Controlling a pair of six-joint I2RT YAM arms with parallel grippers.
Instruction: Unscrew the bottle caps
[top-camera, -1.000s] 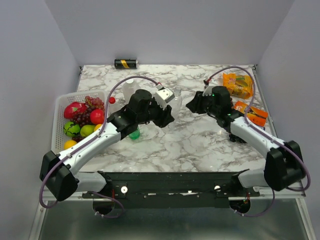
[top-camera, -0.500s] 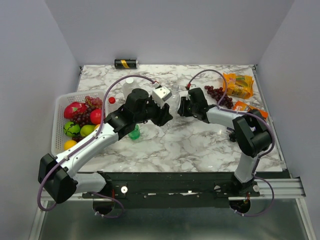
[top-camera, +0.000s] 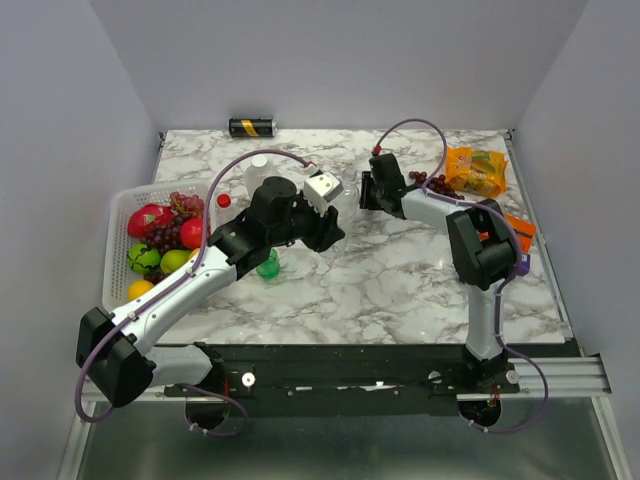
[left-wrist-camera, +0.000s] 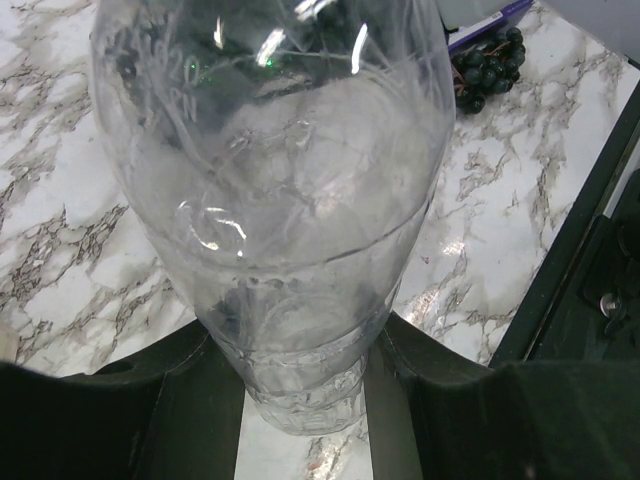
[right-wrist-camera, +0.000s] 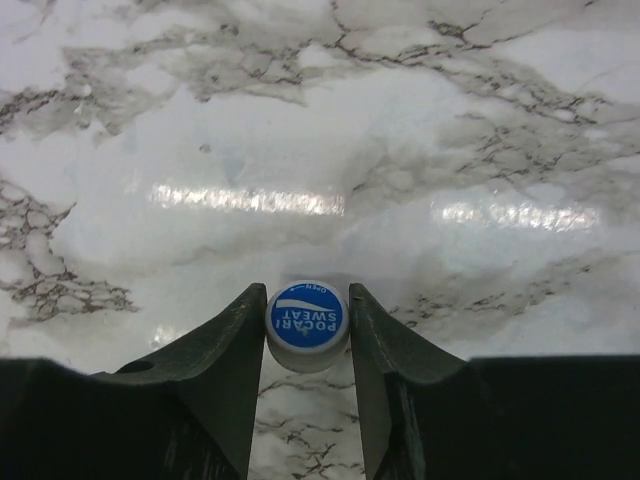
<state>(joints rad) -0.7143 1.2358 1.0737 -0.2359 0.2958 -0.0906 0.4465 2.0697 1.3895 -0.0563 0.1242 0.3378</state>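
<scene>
My left gripper (top-camera: 334, 226) is shut on the base of a large clear bottle (top-camera: 348, 198), which fills the left wrist view (left-wrist-camera: 270, 200) between my black fingers (left-wrist-camera: 170, 400). My right gripper (top-camera: 364, 192) is at the bottle's far end, its jaws part open around the white cap with a blue "Pocari Sweat" top (right-wrist-camera: 307, 318). The clear bottle body beyond the cap cannot be made out in the right wrist view. A small green bottle (top-camera: 268, 266) stands under my left arm. Another clear bottle with a white cap (top-camera: 258, 170) stands behind the arm.
A white basket (top-camera: 118, 215) of fruit sits at the left. A small red cap (top-camera: 223, 200) lies beside it. A black-and-gold can (top-camera: 251, 127) lies at the back edge. Dark grapes (top-camera: 438, 184) and orange snack packs (top-camera: 477, 170) lie at the right.
My right arm has come down and slightly left and away from me, to the bottle's cap. My left gripper has kept holding the bottle, almost still.
</scene>
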